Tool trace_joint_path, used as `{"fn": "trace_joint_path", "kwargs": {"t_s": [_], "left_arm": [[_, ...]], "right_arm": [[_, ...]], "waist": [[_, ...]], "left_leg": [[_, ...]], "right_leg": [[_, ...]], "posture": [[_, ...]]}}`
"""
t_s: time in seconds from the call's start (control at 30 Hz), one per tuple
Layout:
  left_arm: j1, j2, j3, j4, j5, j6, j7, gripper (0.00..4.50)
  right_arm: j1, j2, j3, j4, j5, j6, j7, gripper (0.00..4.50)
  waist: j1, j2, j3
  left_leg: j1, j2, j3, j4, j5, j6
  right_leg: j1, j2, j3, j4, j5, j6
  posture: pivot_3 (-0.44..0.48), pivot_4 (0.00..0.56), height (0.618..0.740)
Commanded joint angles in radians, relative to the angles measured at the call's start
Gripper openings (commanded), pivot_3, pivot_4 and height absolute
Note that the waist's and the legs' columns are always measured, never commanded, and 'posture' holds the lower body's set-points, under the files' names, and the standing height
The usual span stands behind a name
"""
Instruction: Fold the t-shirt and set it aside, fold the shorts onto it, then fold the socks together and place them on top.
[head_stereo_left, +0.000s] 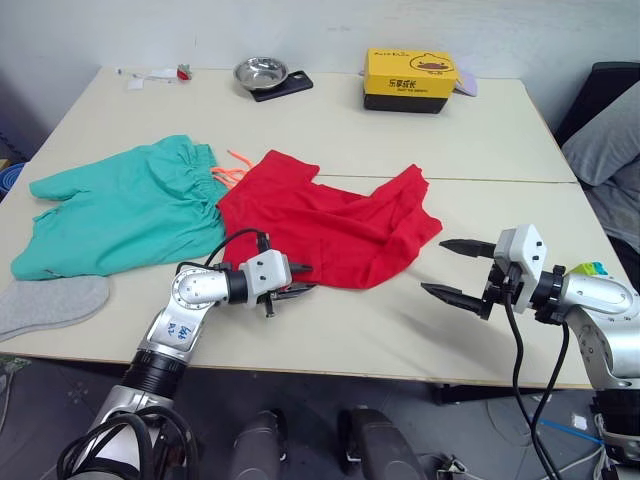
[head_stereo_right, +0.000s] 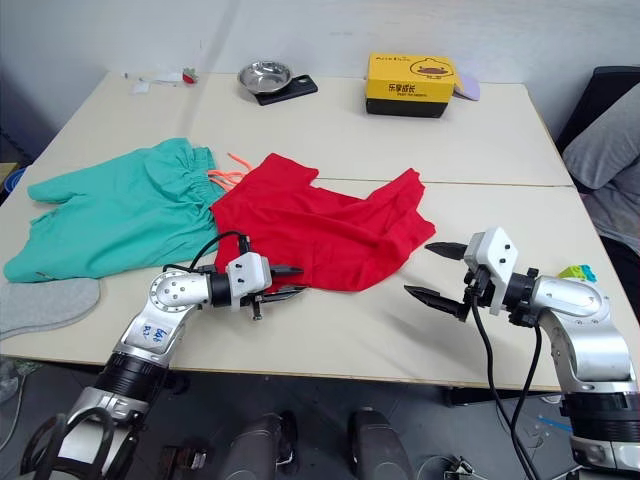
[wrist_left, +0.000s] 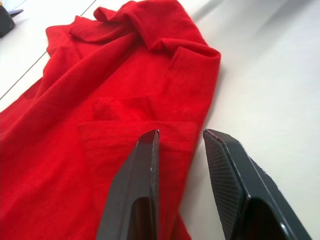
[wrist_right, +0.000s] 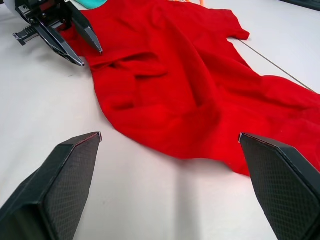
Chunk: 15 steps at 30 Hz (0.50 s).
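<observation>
Lab-like room: plain work tables (head_stereo_left: 400, 130), loose floor cables (head_stereo_left: 545, 440).

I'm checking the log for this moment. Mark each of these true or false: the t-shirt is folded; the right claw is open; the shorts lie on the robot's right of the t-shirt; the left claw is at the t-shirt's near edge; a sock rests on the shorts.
1. False: the t-shirt lies crumpled and spread out.
2. True: the right claw is wide open, holding nothing.
3. False: the shorts lie to its left.
4. True: the left claw is open there.
5. False: a sock lies on the table, nearer than the shorts.
</observation>
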Motion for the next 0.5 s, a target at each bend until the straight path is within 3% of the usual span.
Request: {"fn": "trace_joint_path", "kwargs": {"t_s": [0.03,0.2,0.5], "left_arm": [[-0.013,-0.001,-0.002,-0.004,0.003,-0.024,-0.002,1.3],[-0.009,-0.006,0.006,-0.01,-0.018,-0.015,-0.014,0.01],[0.007,0.01,0.037,-0.029,-0.058,0.001,-0.031,0.01]], "right_arm": [[0.006,-0.011,-0.033,-0.02,0.02,-0.019,-0.003,4.5],[0.018,-0.011,-0.039,-0.004,0.019,-0.04,0.001,4.5],[0.012,-0.011,-0.033,-0.011,0.022,-0.038,-0.006,4.5]], "waist": [[0.001,0.0,0.0],[0.003,0.0,0.0],[0.003,0.0,0.0]], "left_leg": [[0.0,0.0,0.0,0.0,0.0,0.0],[0.0,0.0,0.0,0.0,0.0,0.0],[0.0,0.0,0.0,0.001,0.0,0.0]], "right_leg": [[0.0,0.0,0.0,0.0,0.0,0.0],[0.0,0.0,0.0,0.0,0.0,0.0],[0.0,0.0,0.0,0.0,0.0,0.0]], "posture": [[0.0,0.15,0.74],[0.0,0.15,0.74],[0.0,0.15,0.74]]}}
